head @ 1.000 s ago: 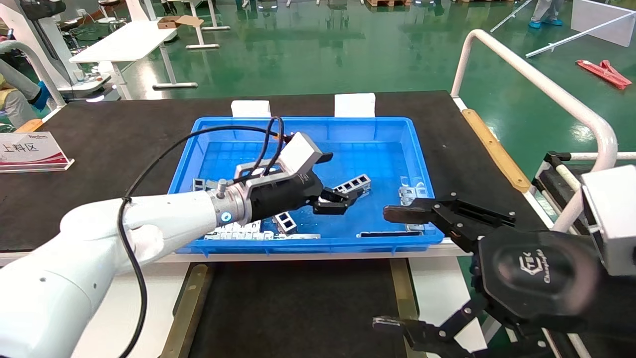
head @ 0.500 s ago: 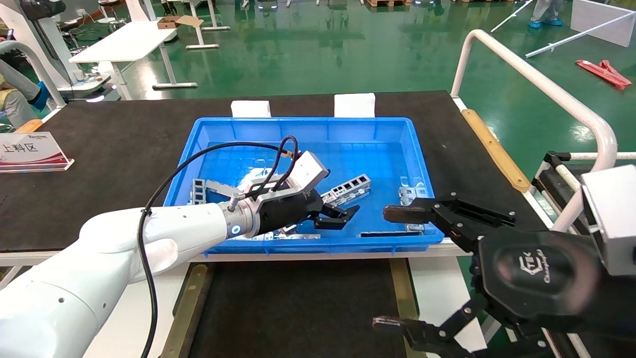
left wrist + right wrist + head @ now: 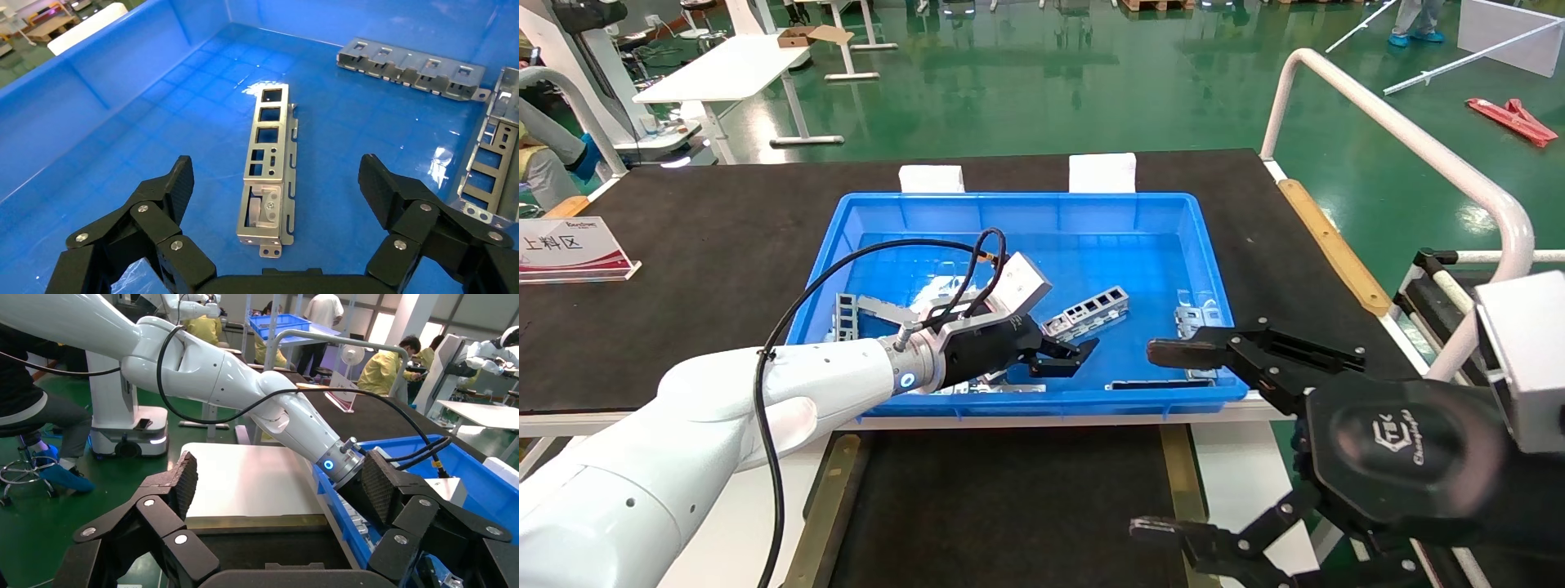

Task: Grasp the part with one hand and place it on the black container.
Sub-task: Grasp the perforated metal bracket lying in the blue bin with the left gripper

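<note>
**Two claws spread, part loose in the bin**

Your left gripper (image 3: 1065, 357) hung over the blue bin (image 3: 928, 214), well above its floor, with its jaws spread wide and nothing between them. In the left wrist view you could see the part (image 3: 268, 162) lying flat on the bin floor just ahead of the left gripper (image 3: 276, 182), lined up between the two fingers (image 3: 174, 187) but touching neither. In the head view, the part (image 3: 1088, 312) lay tilted near the middle of the bin, just beyond the fingertips.

More metal pieces (image 3: 856, 314) lay scattered by the bin's left and right walls.

Your right gripper (image 3: 1160, 441) was parked off the bin's near right corner, jaws wide apart and holding nothing. The container (image 3: 1009, 506) sat below the bin's near edge, its tan rails on both sides.
</note>
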